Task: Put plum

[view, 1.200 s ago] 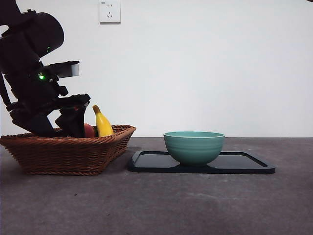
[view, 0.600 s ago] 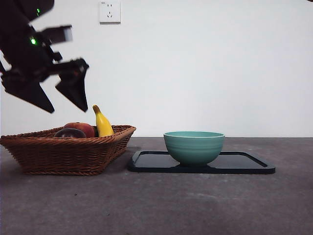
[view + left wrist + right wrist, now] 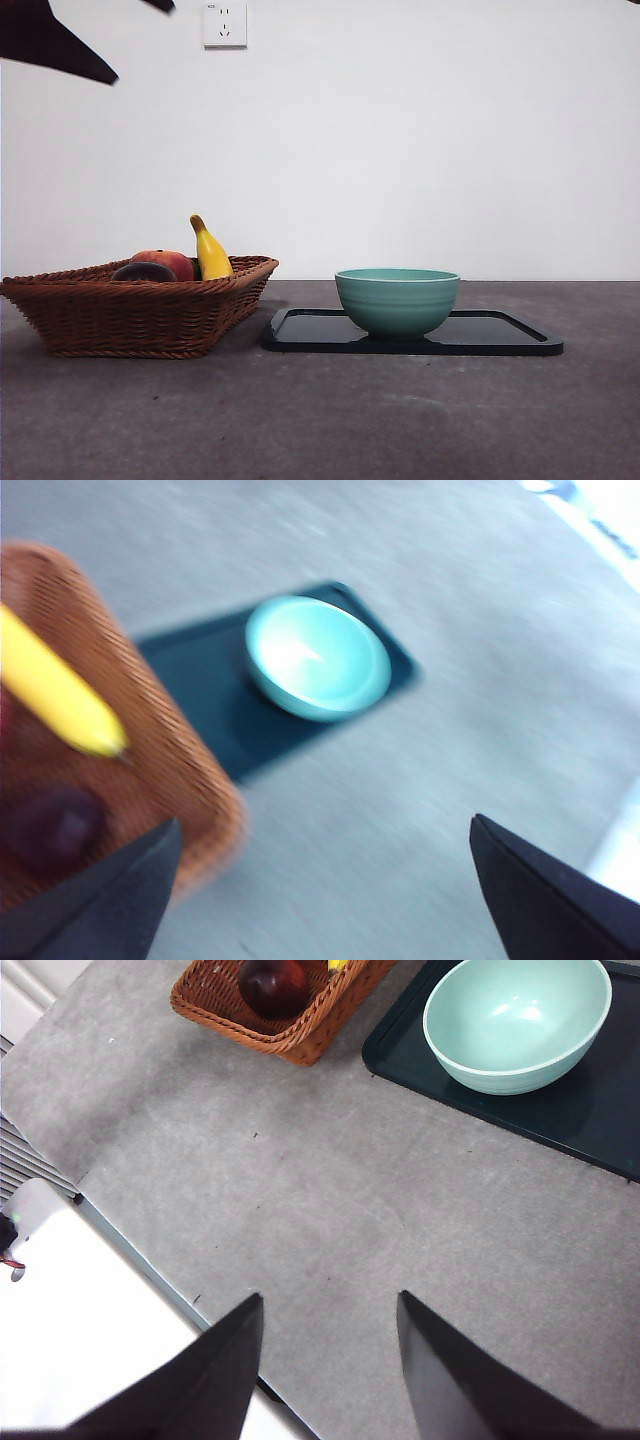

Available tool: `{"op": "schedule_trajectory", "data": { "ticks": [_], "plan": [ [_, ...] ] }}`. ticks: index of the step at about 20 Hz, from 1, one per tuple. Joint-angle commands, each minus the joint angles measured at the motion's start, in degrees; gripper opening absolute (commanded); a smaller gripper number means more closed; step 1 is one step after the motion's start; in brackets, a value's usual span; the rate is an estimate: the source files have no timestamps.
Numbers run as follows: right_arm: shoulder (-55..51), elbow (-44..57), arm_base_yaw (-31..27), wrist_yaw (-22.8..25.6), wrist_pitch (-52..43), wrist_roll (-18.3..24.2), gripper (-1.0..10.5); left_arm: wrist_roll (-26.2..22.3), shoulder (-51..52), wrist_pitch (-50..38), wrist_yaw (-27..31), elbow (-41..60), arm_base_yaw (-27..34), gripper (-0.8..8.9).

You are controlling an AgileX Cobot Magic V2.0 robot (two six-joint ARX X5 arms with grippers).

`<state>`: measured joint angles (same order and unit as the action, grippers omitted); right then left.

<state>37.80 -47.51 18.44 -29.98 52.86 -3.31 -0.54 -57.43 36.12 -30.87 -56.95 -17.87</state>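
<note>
Round dark purple plum (image 3: 143, 271): lies in brown woven wicker basket (image 3: 140, 312), beside a red-orange fruit (image 3: 170, 262) and a yellow banana (image 3: 209, 252). Basket: at 9 o'clock from teal ceramic bowl (image 3: 397, 300) on black rectangular tray (image 3: 500, 335). Left gripper (image 3: 325, 900): jaws spread wide, empty, high above basket. Right gripper (image 3: 330, 1360): jaws apart, empty.

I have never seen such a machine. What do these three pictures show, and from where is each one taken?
It is a robot with two arms at a table. One picture looks level across the table; the other two come from cameras on the wrists, looking down past each gripper's black jaws. On the table stands a wicker basket holding a dark plum, a red fruit and a banana. Beside it a black tray carries an empty green bowl. The left gripper is open, high above the basket's edge. The right gripper is open over bare table. Nothing is held.
</note>
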Motion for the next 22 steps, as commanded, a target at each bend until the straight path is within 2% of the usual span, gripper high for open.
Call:
{"op": "schedule_trajectory", "data": {
  "ticks": [1,7,17,22],
  "plan": [
    [0.28,-0.44,0.28,0.0,-0.59,-0.57,2.1,-0.15,1.81,4.28,-2.49,-1.09,-0.26,4.64],
    [0.28,-0.44,0.28,0.0,-0.59,-0.57,2.1,-4.76,4.81,15.3,-4.26,-1.09,-0.26,4.64],
    [0.28,-0.44,0.28,0.02,-0.57,-1.05,2.1,-4.9,4.79,15.21,-4.26,-1.09,-0.26,4.64],
    [1.75,-0.79,0.17,3.48,-3.76,-10.03,2.3,-5.05,4.79,15.17,-4.26,-1.07,-0.26,4.64]
  ]
}}
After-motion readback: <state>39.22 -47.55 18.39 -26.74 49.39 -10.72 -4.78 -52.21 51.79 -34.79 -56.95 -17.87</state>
